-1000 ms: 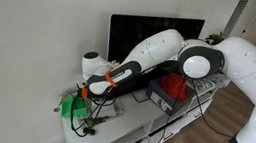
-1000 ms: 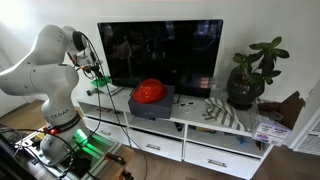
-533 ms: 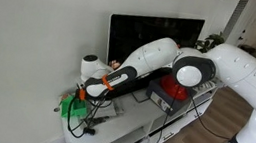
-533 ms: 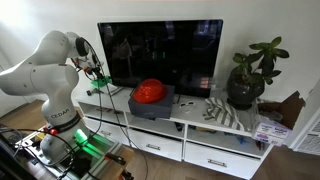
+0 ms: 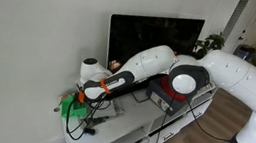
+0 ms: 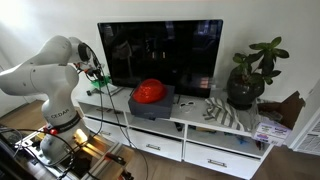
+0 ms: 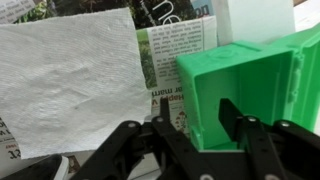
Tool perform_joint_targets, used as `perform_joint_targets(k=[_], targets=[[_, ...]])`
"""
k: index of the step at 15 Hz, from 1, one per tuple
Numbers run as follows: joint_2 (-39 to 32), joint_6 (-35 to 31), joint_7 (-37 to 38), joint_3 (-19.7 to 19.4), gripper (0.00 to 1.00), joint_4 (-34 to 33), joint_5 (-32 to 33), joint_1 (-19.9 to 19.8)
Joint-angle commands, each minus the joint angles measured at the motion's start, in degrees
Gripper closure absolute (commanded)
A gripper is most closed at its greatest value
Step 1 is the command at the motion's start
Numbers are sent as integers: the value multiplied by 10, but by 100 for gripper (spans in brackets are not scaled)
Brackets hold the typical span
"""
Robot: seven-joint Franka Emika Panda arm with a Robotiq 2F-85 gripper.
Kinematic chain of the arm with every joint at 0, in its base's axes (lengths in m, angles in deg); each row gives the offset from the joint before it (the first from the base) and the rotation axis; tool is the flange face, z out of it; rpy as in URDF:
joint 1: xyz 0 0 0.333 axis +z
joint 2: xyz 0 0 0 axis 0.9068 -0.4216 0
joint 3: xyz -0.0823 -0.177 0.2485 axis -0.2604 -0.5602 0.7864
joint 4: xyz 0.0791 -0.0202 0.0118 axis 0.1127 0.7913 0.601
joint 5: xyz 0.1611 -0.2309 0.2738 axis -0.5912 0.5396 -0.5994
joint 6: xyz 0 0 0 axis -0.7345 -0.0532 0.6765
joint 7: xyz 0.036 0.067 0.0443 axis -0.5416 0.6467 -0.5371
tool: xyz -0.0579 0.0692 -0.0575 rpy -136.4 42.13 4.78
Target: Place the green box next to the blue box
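Green box (image 7: 250, 90) not yet grasped.
The hand (image 7: 195, 108) hovers spread over its edge (nothing pinched); pickup and the carry to the blue box (image 6: 150, 110) remain.

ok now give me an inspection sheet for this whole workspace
surface: white tv cabinet, its top crowded.
job's things: green box at the cabinet's end, under the pincer; blue box in front of the tv, clearly apart from the green box, with a red object on top.
clutter: white paper towel and printed paper beside the green box.
grippers: pincer open, one edge of the green box between its fingers, not closed on it.
cables: dark cables hang over the cabinet front.
surroundings: tv, potted plant, plain wall.
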Motion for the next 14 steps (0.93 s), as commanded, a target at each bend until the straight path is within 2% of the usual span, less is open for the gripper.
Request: perform_joint_targets(k=[1, 4, 5, 14], targets=[[-19, 10, -16, 12, 75, -37, -6, -5], [-19, 13, -19, 14, 95, -41, -6, -4], [-18, 13, -20, 15, 99, -43, -6, -4], [17, 22, -32, 37, 98, -28, -6, 7]])
